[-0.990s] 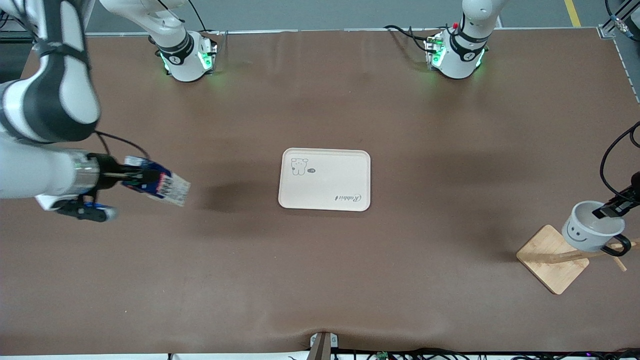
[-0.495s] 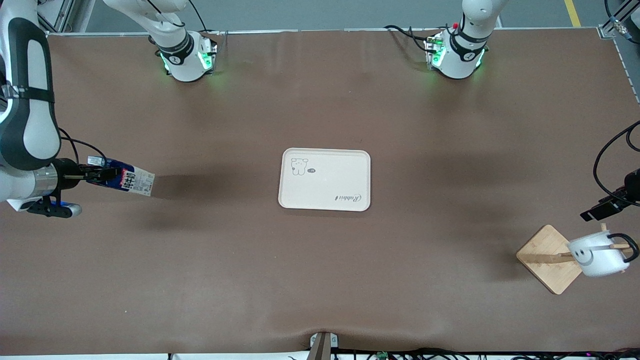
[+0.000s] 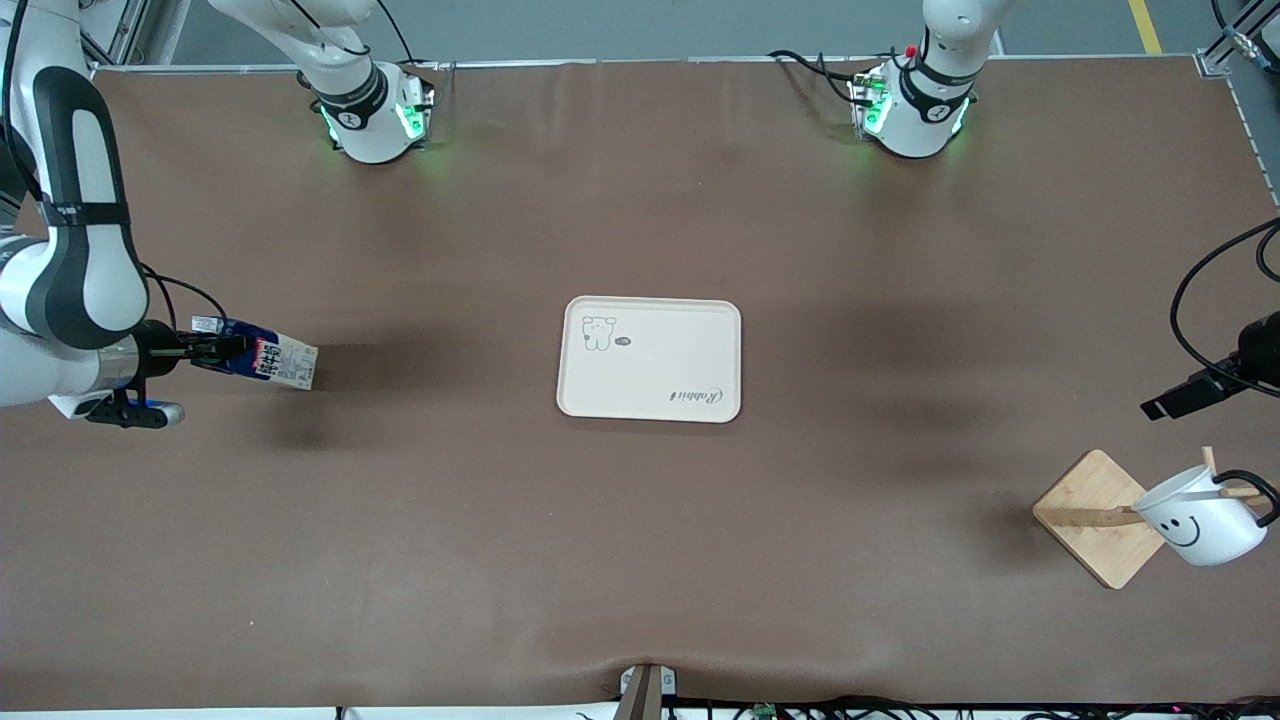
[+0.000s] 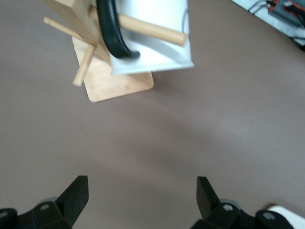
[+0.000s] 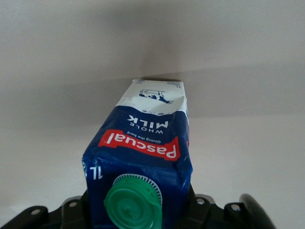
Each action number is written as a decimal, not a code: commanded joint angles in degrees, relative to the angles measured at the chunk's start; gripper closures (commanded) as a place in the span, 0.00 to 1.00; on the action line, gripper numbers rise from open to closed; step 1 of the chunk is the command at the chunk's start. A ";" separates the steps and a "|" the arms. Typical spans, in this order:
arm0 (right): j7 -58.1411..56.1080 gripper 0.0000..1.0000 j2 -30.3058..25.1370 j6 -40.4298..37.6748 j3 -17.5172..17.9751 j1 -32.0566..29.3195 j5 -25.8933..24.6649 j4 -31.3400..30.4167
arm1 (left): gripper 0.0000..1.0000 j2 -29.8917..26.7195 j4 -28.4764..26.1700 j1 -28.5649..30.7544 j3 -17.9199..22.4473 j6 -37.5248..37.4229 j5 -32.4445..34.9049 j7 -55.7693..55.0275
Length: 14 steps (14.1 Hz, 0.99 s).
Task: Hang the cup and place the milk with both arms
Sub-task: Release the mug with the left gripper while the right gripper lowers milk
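Note:
The cup (image 3: 1198, 528), a white mug with a smiley face, hangs tilted by its black handle (image 4: 110, 31) on a peg (image 4: 157, 31) of the wooden rack (image 3: 1096, 517) at the left arm's end of the table. My left gripper (image 3: 1168, 405) stands open and empty in the air beside the rack, apart from the cup; its fingers (image 4: 76, 194) frame bare table. My right gripper (image 3: 212, 349) is shut on the top of the milk (image 3: 262, 360), a blue carton with a green cap (image 5: 133, 203). The carton is tilted, its base down on the table at the right arm's end.
A cream tray (image 3: 650, 400) with a bear drawing lies at the table's middle. The two arm bases (image 3: 375, 118) (image 3: 912, 112) stand along the edge farthest from the front camera. Brown tabletop stretches between the tray and each gripper.
My left gripper has opened, let go of the cup and drawn away; the cup now hangs on the peg. The right arm pulled the milk back toward its own end of the table.

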 commanded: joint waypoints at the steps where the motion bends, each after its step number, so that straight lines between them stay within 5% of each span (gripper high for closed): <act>1: -0.83 0.82 -0.36 1.66 1.28 -2.06 -1.26 -1.66 | 0.00 -0.89 2.62 0.18 -2.93 -5.43 4.11 1.37; 2: -0.92 0.18 -0.01 1.49 1.28 -2.06 -1.18 -1.58 | 0.00 -0.80 3.59 0.18 -5.39 -7.01 7.70 1.54; 3: -0.92 0.00 0.08 1.23 1.28 -2.06 -1.17 -1.23 | 0.00 -0.80 3.68 0.18 -7.41 -7.64 10.87 1.54; 14: -0.30 0.00 -0.01 -12.30 1.81 0.04 -0.30 12.73 | 0.00 -4.74 6.67 0.27 -15.51 -16.60 11.70 2.16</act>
